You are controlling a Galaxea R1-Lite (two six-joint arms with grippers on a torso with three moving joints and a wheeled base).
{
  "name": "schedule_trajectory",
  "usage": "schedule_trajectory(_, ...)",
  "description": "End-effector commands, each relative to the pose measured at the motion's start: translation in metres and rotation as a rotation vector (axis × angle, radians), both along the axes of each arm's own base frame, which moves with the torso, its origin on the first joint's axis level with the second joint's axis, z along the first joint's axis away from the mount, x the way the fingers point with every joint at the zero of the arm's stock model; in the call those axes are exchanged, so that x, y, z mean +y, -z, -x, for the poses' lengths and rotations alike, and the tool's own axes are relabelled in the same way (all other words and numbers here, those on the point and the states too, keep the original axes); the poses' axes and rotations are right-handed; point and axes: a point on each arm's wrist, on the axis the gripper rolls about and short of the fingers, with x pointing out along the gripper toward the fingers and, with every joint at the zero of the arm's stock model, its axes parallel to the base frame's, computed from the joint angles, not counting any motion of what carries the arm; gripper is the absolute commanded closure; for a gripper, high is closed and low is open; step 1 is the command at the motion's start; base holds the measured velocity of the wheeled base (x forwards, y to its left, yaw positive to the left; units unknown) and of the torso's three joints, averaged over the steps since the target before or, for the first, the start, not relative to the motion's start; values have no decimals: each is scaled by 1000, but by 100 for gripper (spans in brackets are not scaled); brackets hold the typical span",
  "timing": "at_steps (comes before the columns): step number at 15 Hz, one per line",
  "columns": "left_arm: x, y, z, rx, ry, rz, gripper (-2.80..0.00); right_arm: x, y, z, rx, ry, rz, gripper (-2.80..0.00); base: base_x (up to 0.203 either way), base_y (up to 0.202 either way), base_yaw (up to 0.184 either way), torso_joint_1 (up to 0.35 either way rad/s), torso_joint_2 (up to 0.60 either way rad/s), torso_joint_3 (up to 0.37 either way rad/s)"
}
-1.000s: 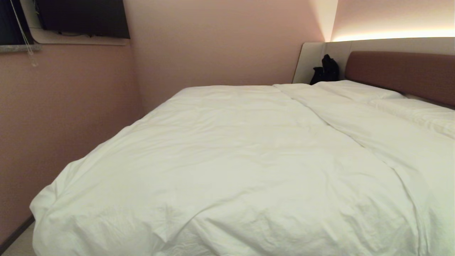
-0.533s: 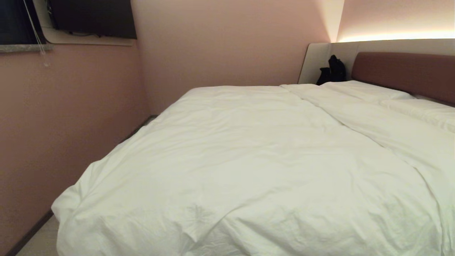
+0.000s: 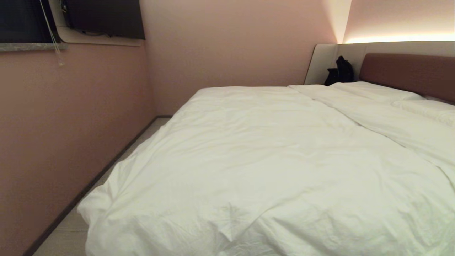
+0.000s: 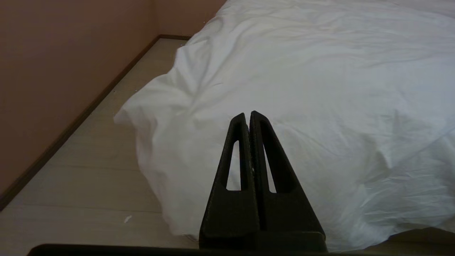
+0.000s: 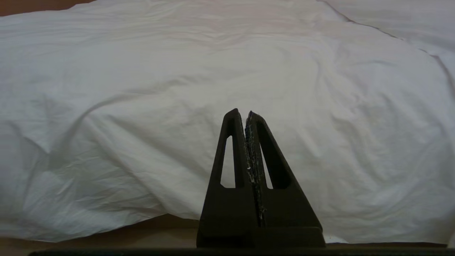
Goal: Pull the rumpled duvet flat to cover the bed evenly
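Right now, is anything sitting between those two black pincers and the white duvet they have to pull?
Nothing visible. The left gripper and the right gripper, both shut and empty, point straight at the duvet hanging over the near edge of the bed, with only open space in front.

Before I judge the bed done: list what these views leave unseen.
- Head view: the duvet runs off the bottom and right edges, so its near hem and right side are cut off.
- Head view: the bed base is hidden under the duvet.
- Head view: the black item is too small to identify.
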Motion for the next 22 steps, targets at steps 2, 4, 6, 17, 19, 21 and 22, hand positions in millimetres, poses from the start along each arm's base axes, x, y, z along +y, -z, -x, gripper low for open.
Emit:
schedule_trajectory(2, 0, 0, 0, -1, -1, 1, 0, 0, 0, 0, -1, 0, 2, 0, 0, 197, 4, 7, 5, 2)
schedule_trajectory(4, 0, 0, 0, 0, 0, 1, 0, 0, 0, 0, -1, -2, 1, 0, 0, 200, 2, 5, 2, 0)
schedule_trajectory(6, 0, 0, 0, -1, -1, 1, 0, 0, 0, 0, -1, -1, 2, 0, 0, 199, -2, 0, 2, 5)
schedule_trajectory(17, 0, 0, 0, -1, 0, 0, 0, 0, 0, 0, -1, 0, 0, 0, 0, 197, 0, 2, 2, 1)
schedule_trajectory(19, 0, 0, 0, -1, 0, 1, 0, 0, 0, 0, -1, -1, 1, 0, 0, 198, 0, 1, 1, 6)
schedule_trajectory(21, 0, 0, 0, 1, 0, 1, 0, 0, 0, 0, -1, 0, 2, 0, 0, 195, 2, 2, 4, 0)
schedule_trajectory(22, 0, 0, 0, -1, -1, 0, 0, 0, 0, 0, -1, 0, 1, 0, 0, 196, 1, 2, 7, 2)
